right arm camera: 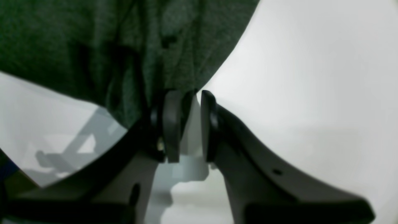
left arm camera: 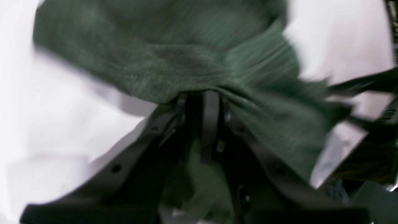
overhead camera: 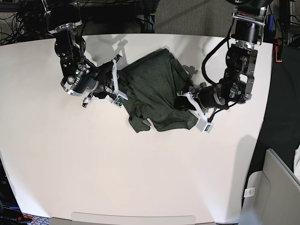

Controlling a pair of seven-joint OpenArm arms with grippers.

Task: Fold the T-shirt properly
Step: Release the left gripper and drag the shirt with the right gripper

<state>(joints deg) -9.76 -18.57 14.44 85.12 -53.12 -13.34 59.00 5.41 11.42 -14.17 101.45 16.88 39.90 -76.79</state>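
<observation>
While the T-shirt [overhead camera: 157, 91] lies bunched mid-frame, the left gripper [left arm camera: 202, 99] pinches its fabric; the right gripper's fingers are parted at its edge.

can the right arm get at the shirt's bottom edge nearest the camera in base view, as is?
Probably yes. The right gripper sits at the T-shirt beside that edge, with only the shirt's own fabric between. Its jaws seem to pinch no fabric, so it wouldn't have to let go first.

No words or numbers could be read anywhere; the small white tag [overhead camera: 249, 191] was too tiny.
</observation>
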